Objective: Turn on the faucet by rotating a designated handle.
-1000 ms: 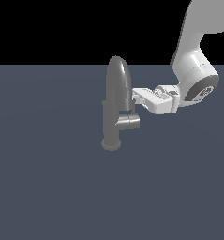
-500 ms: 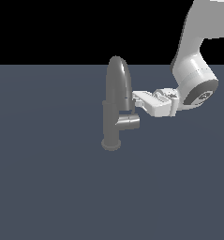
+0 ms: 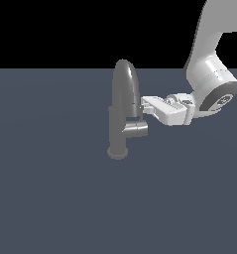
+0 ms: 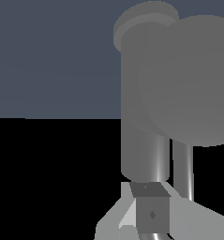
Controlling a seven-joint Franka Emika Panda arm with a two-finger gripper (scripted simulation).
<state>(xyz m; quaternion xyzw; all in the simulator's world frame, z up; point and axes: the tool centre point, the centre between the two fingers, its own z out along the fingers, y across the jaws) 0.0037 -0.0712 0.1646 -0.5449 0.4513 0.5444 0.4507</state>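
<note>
- While it reaches in sideways from the exterior view's right, the end effector (image 3: pixel 146 105) has its white fingertips up against the faucet (image 3: pixel 122 111), beside the free lower end of the spout, at the top of the handle's thin lever; whether it is clenched or released cannot be told, since one finger hides the other in the exterior view and the wrist view shows only finger stubs and a dark pad close to the metal.
- Just below those fingertips, the handle's base juts out as a short grey stub from the body toward the exterior view's right; nothing visibly grips it.
- One risk, as a judgement: the fingers sit at the handle's thin lever but close to the spout, so a push from here could press on the fixed body or spout and leave the handle unturned.
- Another: a glancing contact on the lever could slip off, because the lever is thin.
- Beneath the round base flange, the surface (image 3: pixel 50 198) is a flat slate-blue plane.
- Beyond it, the background is plain black, with no room detail.
</note>
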